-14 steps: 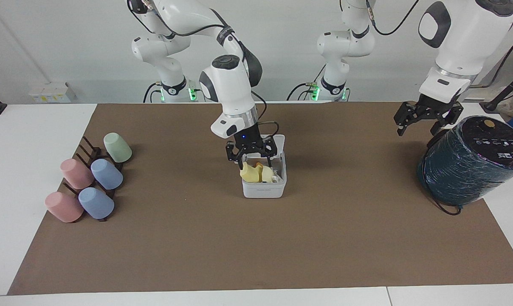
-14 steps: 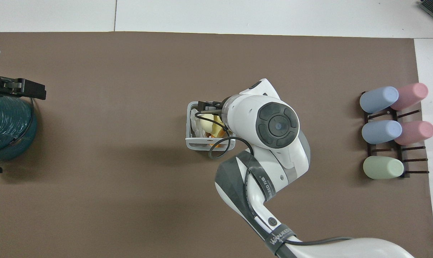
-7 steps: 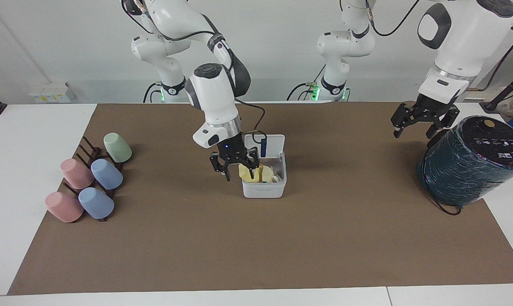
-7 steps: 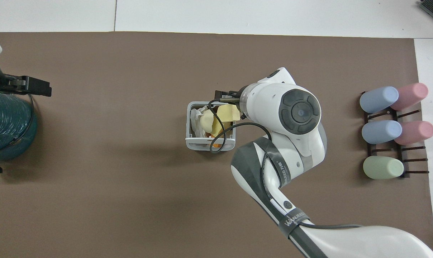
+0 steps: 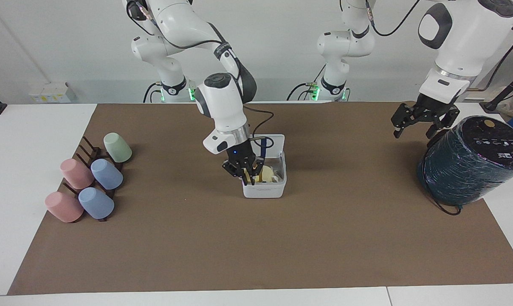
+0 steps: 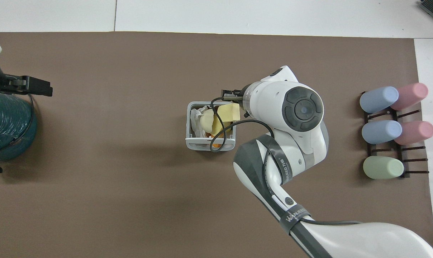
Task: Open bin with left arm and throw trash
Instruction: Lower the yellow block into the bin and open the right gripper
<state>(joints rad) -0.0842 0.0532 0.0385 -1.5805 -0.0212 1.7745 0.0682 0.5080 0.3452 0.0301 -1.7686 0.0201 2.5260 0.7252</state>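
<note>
The bin (image 5: pixel 264 187) sat mid-table with its lid flipped up, and the trash (image 6: pixel 213 120) was piled inside, pale yellow chunk on top. The right gripper (image 5: pixel 244 171) was down at the bin's rim on the cup-rack (image 5: pixel 88 163) side, fingers nearly pressed together, though I couldn't tell if they pinched anything. The left gripper (image 5: pixel 422 121) hung by the teal cylinder (image 5: pixel 473 163), fingers spread.
</note>
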